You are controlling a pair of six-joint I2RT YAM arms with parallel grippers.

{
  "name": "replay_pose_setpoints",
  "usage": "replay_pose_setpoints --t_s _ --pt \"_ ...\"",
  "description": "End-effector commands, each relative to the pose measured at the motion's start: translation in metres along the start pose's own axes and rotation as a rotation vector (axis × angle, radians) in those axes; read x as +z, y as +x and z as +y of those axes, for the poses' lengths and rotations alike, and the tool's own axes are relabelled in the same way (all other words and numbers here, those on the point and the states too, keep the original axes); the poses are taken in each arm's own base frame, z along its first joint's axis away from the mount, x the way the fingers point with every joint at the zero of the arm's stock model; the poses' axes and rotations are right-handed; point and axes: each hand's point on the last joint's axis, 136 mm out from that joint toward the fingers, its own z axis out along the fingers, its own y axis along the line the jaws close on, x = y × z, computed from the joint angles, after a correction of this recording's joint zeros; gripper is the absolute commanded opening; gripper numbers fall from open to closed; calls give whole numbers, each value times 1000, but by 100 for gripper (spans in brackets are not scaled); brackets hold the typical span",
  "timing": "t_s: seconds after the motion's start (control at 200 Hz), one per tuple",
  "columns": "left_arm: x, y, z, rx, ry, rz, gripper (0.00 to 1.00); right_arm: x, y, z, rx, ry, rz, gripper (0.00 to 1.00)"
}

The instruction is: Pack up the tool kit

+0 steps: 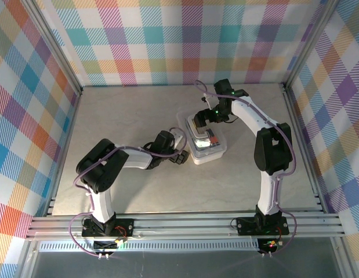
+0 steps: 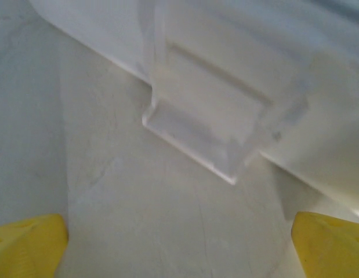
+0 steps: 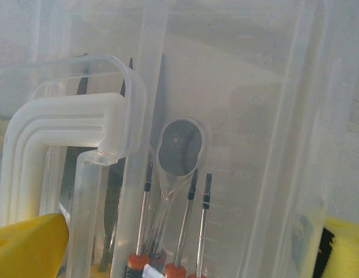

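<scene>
Translucent white case mid-table; red-handled screwdrivers lying inside, side by side.

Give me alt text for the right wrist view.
Close-up through the translucent plastic of the tool kit case: screwdriver shafts run up from red handles at the bottom edge. The case's white handle curves at left, and the yellow jaws of the right gripper sit apart in the bottom corners.

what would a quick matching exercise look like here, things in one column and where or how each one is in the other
Things
1 case
2 screwdrivers
3 left tool
4 right tool

Place or state
a inside the case, seen through the plastic
b open, low, facing the clasp
c open, above the case
d on the table, between the two arms

Pairs: 1-d, 2-a, 3-b, 4-c
</scene>
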Motion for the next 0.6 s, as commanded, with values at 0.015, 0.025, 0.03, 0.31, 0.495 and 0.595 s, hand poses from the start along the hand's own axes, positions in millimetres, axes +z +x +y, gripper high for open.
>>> replay_pose_setpoints --t_s 0.015,0.025,0.03,0.31,0.495,0.595 --pt "17 -3 6 25 -47 3 100 -2 5 10 -13 -41 18 99" --pt "17 -4 7 23 -52 4 100 -2 5 10 -14 -42 19 99" --pt "18 -3 7 22 -55 5 100 -2 5 10 -14 -41 19 99" --pt "18 10 28 -55 -158 53 100 -5 7 8 -18 -34 21 99" --pt "6 11 43 -95 -213 59 100 -1 11 7 -11 -40 29 99" --pt "1 6 48 -103 -222 54 100 -1 11 7 -8 -45 27 99"
